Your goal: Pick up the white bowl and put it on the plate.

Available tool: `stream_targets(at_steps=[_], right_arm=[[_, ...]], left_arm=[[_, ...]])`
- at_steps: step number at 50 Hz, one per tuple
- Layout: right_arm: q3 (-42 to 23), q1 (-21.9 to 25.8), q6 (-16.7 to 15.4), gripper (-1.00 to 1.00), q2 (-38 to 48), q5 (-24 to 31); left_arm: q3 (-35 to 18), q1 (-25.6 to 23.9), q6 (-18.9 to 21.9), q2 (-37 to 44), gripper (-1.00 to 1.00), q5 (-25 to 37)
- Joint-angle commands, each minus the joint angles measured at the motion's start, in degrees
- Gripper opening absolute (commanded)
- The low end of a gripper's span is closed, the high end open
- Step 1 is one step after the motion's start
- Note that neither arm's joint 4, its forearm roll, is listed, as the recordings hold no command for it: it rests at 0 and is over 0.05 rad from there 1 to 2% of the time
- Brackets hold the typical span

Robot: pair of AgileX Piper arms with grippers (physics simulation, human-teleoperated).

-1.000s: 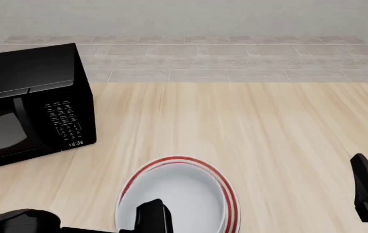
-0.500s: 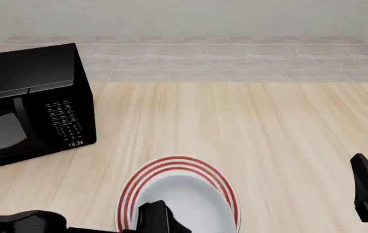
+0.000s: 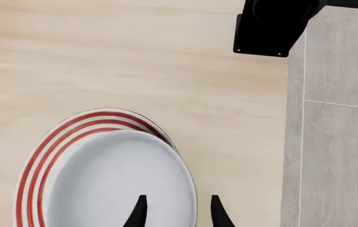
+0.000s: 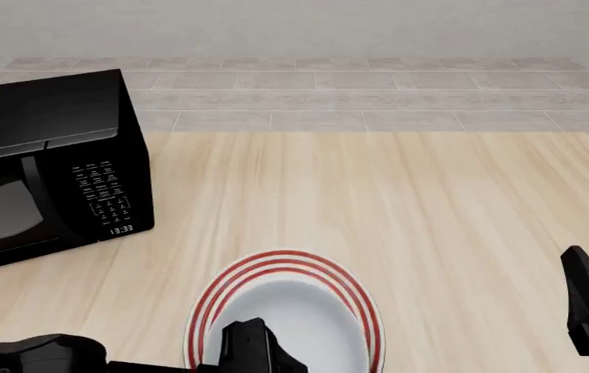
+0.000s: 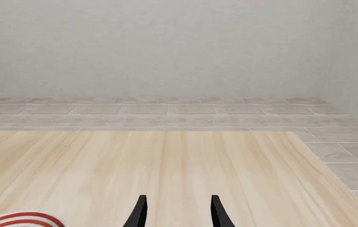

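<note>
white bowl (image 4: 300, 322) on plate (image 4: 211, 299) | left jaws straddle bowl rim | right jaws apart, holding nothing

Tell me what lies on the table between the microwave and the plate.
Nothing: in the front view only bare wood tabletop separates the microwave from the plate, with the white bowl sitting on it.

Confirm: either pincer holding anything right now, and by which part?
Left pincer straddles the white bowl rim over the plate, fingertips apart; a grip cannot be told. Right pincer is open and holds nothing.

Frame edge and left arm (image 4: 46, 355) hide bowl (image 4: 300, 322).
</note>
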Motion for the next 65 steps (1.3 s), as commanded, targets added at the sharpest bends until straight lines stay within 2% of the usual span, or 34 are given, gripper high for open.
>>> stream_targets(at_steps=[1,32,57,65], right_arm=[[0.0,-0.01,0.0,1.0,0.0,0.0],[0.0,0.0,0.0,1.0,0.0,0.0],[0.0,0.01,-0.02,1.0,0.0,0.0],[0.0,-0.01,0.01,1.0,0.0,0.01]], left_arm=[[-0.28,-0.02,-0.35,-0.32,1.0,0.37],[-2.22,2.2,2.35,-6.85,1.0,8.08],[-0.86,7.61,6.11,-22.06,1.0,16.66],[-0.86,7.61,6.11,-22.06,1.0,16.66]])
